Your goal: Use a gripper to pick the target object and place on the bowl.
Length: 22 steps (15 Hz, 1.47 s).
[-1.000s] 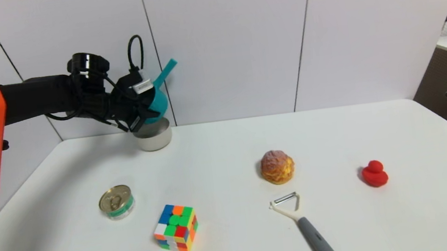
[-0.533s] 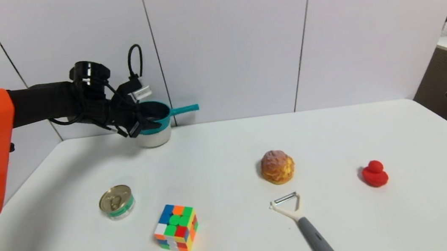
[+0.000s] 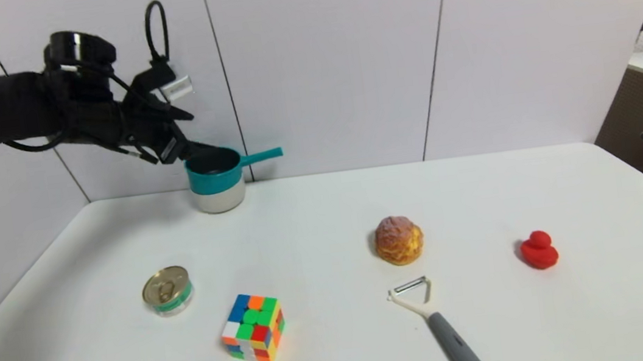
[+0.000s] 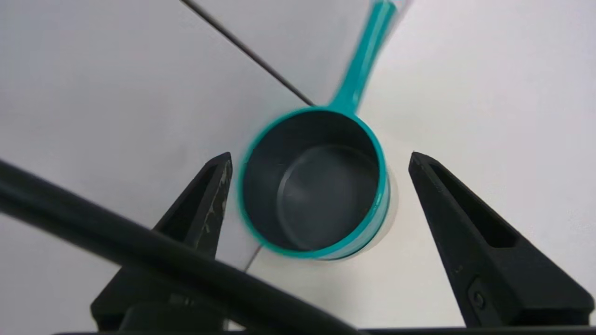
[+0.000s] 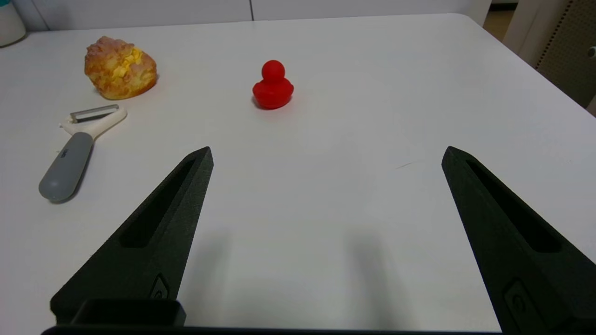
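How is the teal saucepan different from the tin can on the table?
The teal saucepan sits stacked on the off-white bowl at the table's far edge, while the tin can rests directly on the table, nearer the robot. The saucepan is open-topped with a dark interior and a straight handle; the tin can is closed by a flat metal lid and has no handle. The saucepan stands taller. Both are round and upright.

Saucepan sits on bowl at table's far left edge, handle pointing right. Left gripper above, apparently clear of it. Can near left; cube right of can. Pastry centre, peeler before it, duck right.
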Motion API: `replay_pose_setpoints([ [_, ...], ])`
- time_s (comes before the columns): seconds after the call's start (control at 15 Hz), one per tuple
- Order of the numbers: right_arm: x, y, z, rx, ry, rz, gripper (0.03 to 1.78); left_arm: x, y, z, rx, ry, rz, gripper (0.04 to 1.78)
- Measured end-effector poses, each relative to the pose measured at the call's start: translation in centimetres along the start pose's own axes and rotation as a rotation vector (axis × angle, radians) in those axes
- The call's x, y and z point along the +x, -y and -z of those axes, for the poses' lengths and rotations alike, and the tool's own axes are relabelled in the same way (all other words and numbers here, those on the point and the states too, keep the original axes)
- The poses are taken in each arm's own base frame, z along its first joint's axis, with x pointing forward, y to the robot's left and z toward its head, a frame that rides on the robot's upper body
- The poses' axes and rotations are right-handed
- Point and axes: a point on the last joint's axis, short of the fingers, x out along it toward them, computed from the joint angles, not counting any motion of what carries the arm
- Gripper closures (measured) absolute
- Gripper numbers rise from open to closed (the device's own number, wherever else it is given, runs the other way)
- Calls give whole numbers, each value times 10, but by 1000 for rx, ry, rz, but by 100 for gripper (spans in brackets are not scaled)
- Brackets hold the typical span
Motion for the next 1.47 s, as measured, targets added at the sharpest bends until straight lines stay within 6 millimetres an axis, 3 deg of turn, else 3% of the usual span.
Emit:
replay_pose_setpoints([
  [0.33, 0, 0, 0, 0, 0, 0, 11, -116, 0, -78, -346, 49, -426, 28],
  [0.53, 0, 0, 0, 0, 0, 0, 11, -169, 29, -80, -551, 37, -582, 23],
  [0.8, 0, 0, 0, 0, 0, 0, 11, -207, 104, -33, -679, -63, -577, 18],
  [1.2, 0, 0, 0, 0, 0, 0, 11, -254, 243, 66, -740, -11, -607, 15],
  [1.4, 0, 0, 0, 0, 0, 0, 11, -259, 307, 120, -745, 2, -625, 14],
  [1.47, 0, 0, 0, 0, 0, 0, 11, -259, 320, 132, -731, 5, -627, 14],
])
